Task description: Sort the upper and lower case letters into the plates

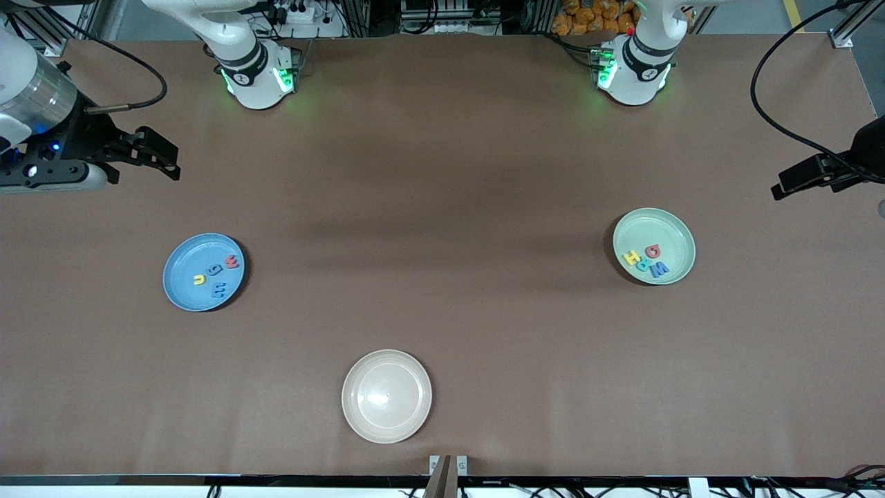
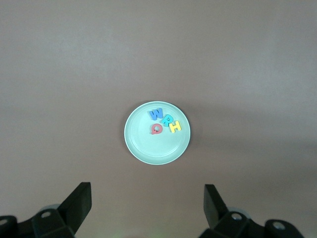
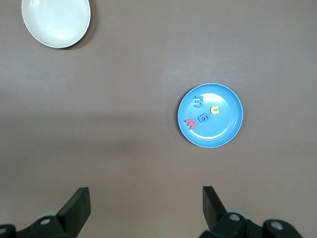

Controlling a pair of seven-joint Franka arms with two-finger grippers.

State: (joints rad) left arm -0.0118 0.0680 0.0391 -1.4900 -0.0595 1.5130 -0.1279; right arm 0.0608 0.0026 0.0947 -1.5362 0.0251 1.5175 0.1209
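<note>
Four letters lie in the blue plate [image 1: 203,272] toward the right arm's end of the table: a red one [image 1: 234,262] at its 2 o'clock, a yellow one [image 1: 198,279] near the middle. Four more cluster at 6 o'clock in the mint plate [image 1: 654,246] toward the left arm's end. A cream plate [image 1: 386,395] sits nearest the camera. The right gripper [image 3: 143,208] and left gripper [image 2: 147,206] both hang wide open, empty, over bare table [image 1: 442,207].
</note>
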